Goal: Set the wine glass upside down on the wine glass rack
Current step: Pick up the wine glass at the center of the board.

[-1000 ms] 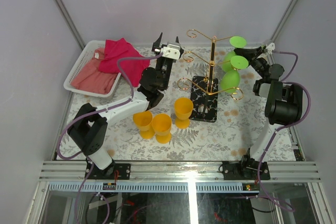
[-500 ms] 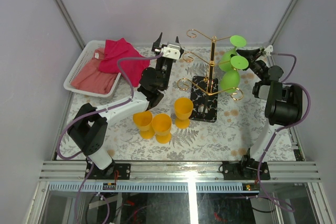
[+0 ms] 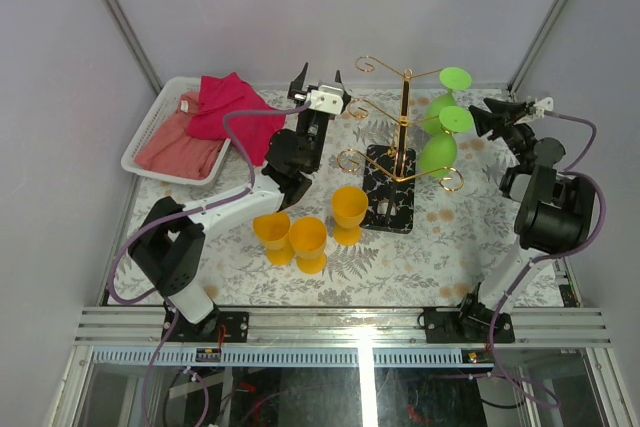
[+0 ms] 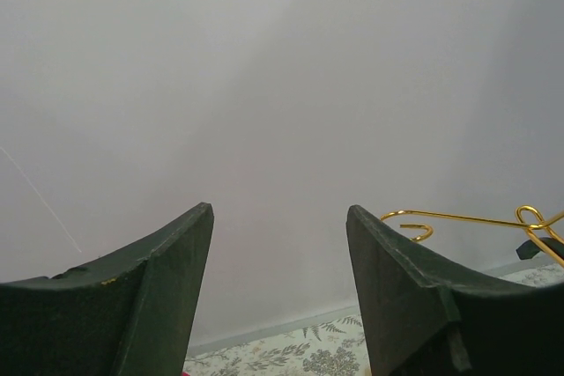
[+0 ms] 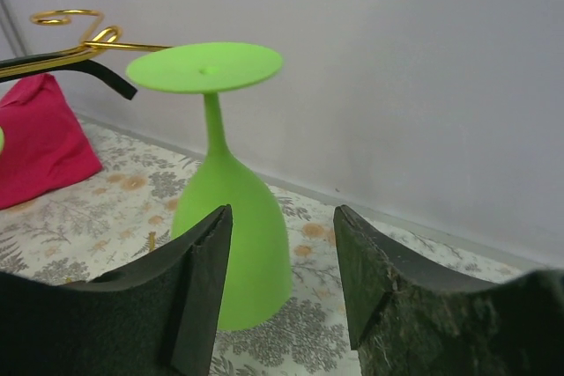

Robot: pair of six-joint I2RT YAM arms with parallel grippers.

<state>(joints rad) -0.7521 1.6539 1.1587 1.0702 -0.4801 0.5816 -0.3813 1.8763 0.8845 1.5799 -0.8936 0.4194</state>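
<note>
Heads up, your right arm is folded up high with its end effector (image 3: 484, 117) released and empty just beside the green wine glass (image 3: 438, 154), which hangs bowl-down on the gold wine glass rack (image 3: 405, 122), while your left end effector (image 3: 320, 74) is raised toward the back wall, spread open on nothing.

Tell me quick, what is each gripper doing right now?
Left gripper: open, holding nothing.
Right gripper: open, holding nothing; green glass just ahead of it.
</note>
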